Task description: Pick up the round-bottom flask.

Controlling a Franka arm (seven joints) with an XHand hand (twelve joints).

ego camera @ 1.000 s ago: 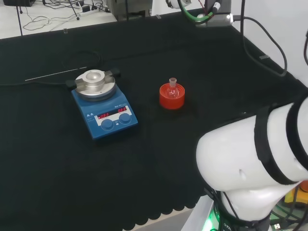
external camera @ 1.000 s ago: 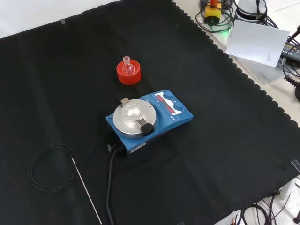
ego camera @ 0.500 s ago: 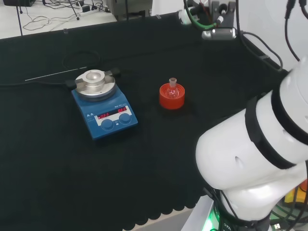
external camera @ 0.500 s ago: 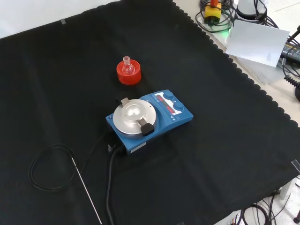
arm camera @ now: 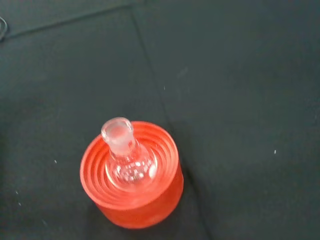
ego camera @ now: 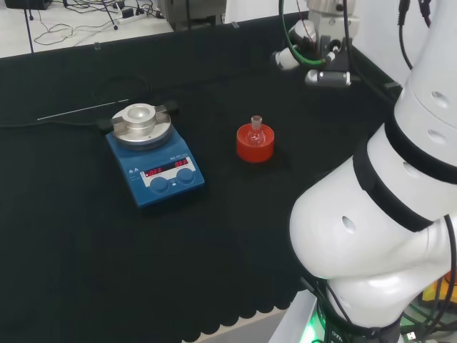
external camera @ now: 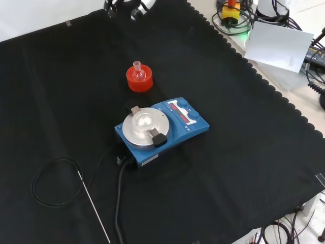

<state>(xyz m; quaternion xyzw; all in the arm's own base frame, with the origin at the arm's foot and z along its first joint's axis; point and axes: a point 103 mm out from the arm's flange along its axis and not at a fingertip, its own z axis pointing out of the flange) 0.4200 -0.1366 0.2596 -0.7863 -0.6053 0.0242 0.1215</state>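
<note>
Flask (arm camera: 126, 160) sat upright in red stand (arm camera: 132, 200) | hand (ego camera: 289, 58) was well apart | finger state: cannot tell

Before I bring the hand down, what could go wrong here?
The round-bottom flask is small, clear glass with a short neck, so fingers may slip off it. It only sits in the red ribbed stand, which could lift or tip along with it. The blue hotplate stands close by in the front view.
</note>
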